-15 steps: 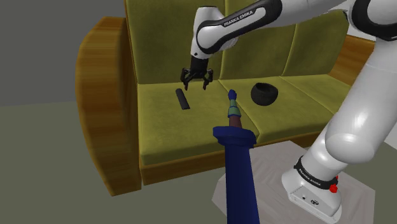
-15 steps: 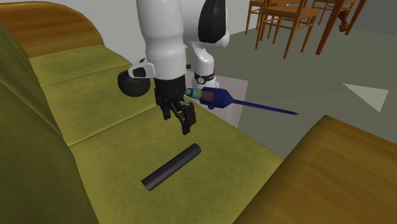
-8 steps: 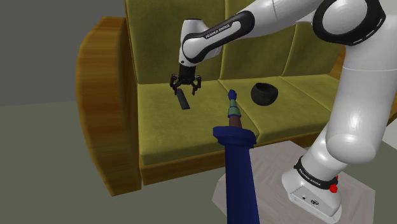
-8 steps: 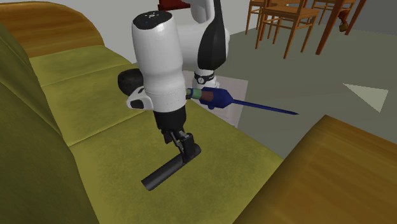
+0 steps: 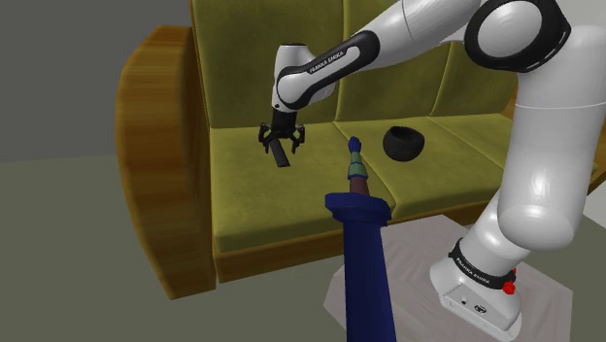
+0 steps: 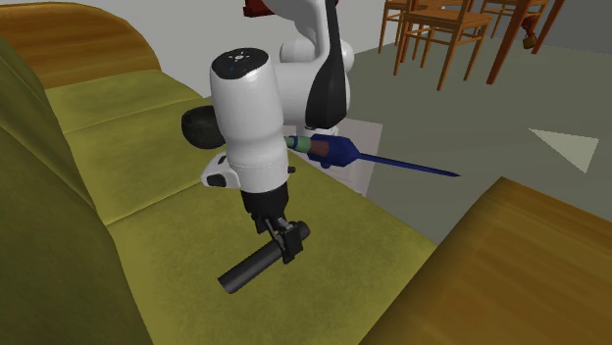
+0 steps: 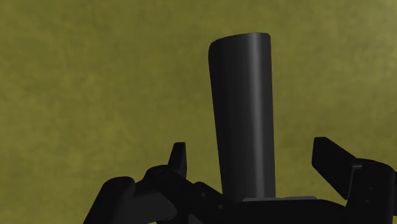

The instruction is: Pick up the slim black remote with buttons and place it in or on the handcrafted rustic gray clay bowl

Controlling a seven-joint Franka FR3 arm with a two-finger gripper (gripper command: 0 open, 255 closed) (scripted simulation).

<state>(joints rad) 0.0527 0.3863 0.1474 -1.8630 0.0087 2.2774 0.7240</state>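
Remote, slim smooth black bar on olive sofa cushion, pincer spread astride it without contact.

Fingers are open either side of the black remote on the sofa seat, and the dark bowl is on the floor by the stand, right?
No: the bowl sits on the sofa seat, not the floor; the shoulder view shows it. The fingers do stand open either side of the remote.
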